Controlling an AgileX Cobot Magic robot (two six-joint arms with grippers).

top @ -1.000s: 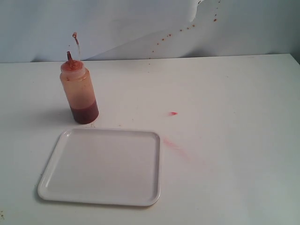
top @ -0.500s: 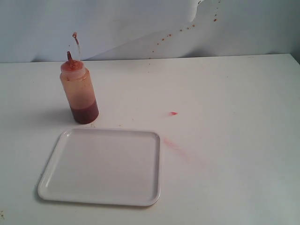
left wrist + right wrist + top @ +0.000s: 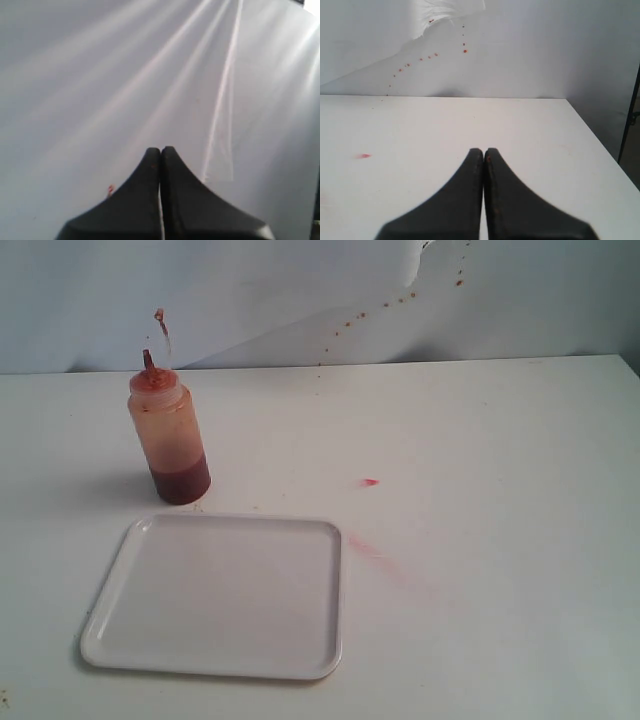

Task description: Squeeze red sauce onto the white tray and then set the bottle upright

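White table [image 3: 480, 440], sauce-spattered backdrop. Left gripper [image 3: 160, 155] and right gripper [image 3: 483, 152] both pressed closed, empty, out of the exterior view. Bottle [image 3: 170, 435] upright at that frame's upper left, just above white tray [image 3: 215, 672], absent from both wrist views. Judgement: open wide, grasp mid-body gently.

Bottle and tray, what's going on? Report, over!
Left gripper shut, right gripper shut, both holding nothing. Bottle upright behind tray, untouched. Tray bare, nothing squeezed yet. Red spot on table, off to the side.
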